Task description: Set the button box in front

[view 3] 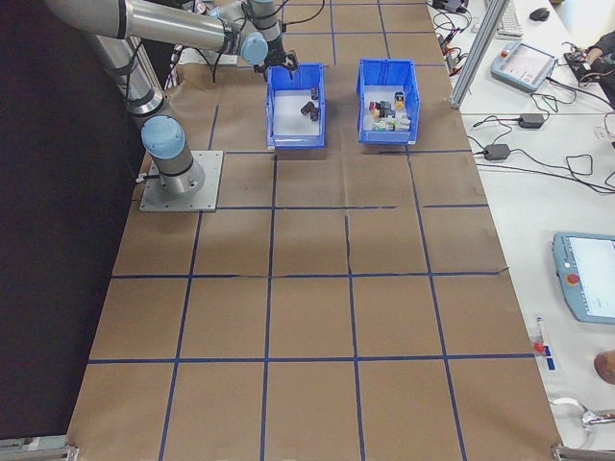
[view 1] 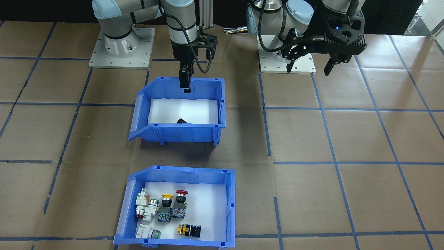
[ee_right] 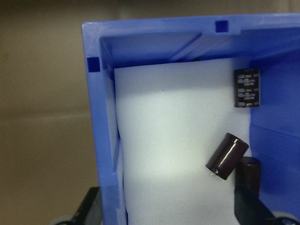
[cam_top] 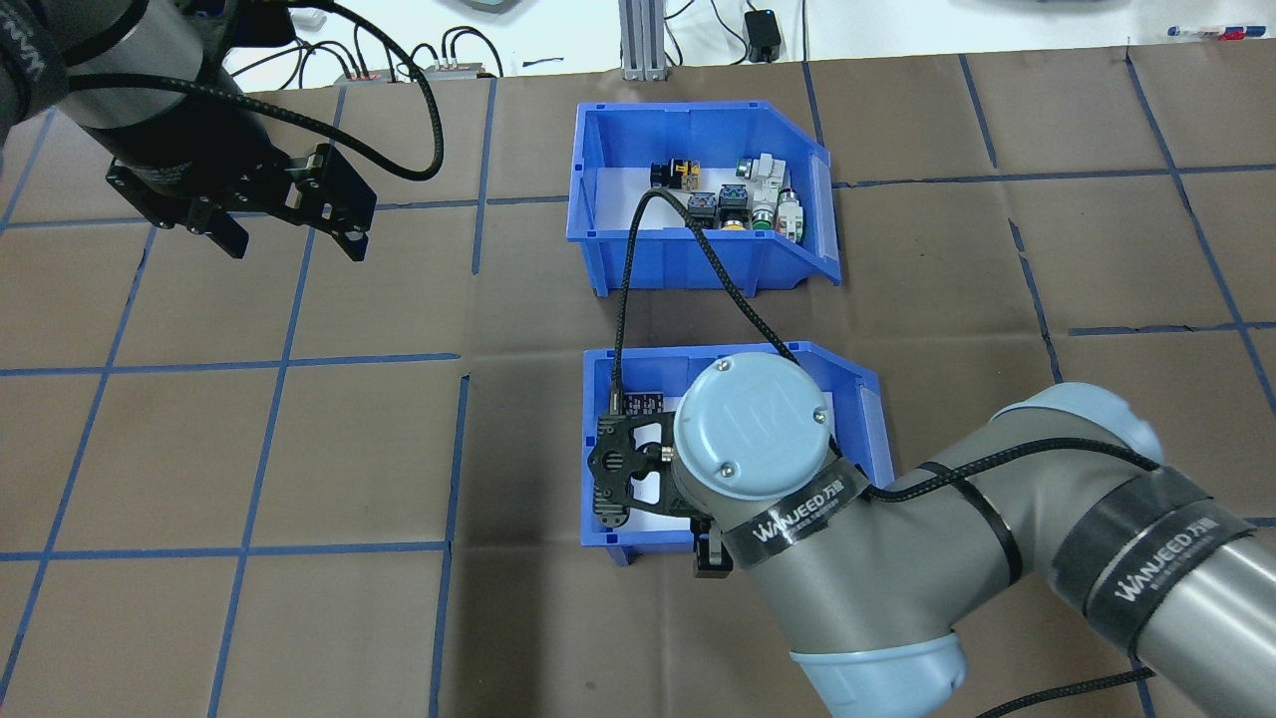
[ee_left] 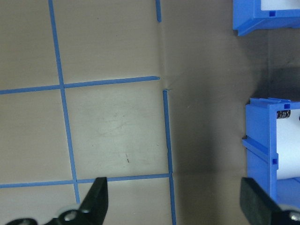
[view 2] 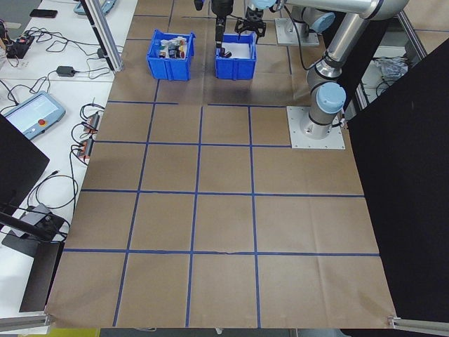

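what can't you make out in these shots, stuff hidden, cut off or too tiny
- Near bin: overhead view, the right arm covers most of its floor.
- Right gripper: front view shows it at the near bin's back wall; whether it clamps the wall is unclear. Its wrist view cuts off the fingers at the bottom edge.
- Button box: front view's bottom edge clips its near wall.
- Switches: too small in both side views.
- Left gripper: its wrist view shows only the fingertips.

Blue bins on brown paper crossed by blue tape lines

The button box (view 1: 177,208) is blue with a white foam floor, its switches (view 1: 163,208) capped red, yellow and green — bodies white or dark grey, one black-and-yellow. The second bin (view 1: 178,107) is the same blue, white inside, holding dark glossy cylinders (ee_right: 227,156). The table (view 1: 347,139) is brown — gridded in blue.
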Controlling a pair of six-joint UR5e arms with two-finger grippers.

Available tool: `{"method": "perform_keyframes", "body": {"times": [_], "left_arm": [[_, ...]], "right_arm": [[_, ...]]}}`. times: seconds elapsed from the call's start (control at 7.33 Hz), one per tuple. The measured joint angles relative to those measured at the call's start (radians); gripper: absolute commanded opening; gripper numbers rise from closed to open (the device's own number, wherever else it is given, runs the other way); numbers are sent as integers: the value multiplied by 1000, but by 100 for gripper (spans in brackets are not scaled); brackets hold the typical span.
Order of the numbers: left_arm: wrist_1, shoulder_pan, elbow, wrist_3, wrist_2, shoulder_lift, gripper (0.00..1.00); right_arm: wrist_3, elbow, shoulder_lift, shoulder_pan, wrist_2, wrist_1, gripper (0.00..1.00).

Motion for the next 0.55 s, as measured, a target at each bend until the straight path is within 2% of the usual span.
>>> {"method": "perform_keyframes", "body": {"times": [0.27,0.55], "left_arm": [[-1,-1,-4,-1,0,-1,100],[-3,-1,-5,-2,1,1,100]], "right_arm": [[60,-100,-27,-132,8,138,100],[121,-203,-30,-285,10,242,100]]}}
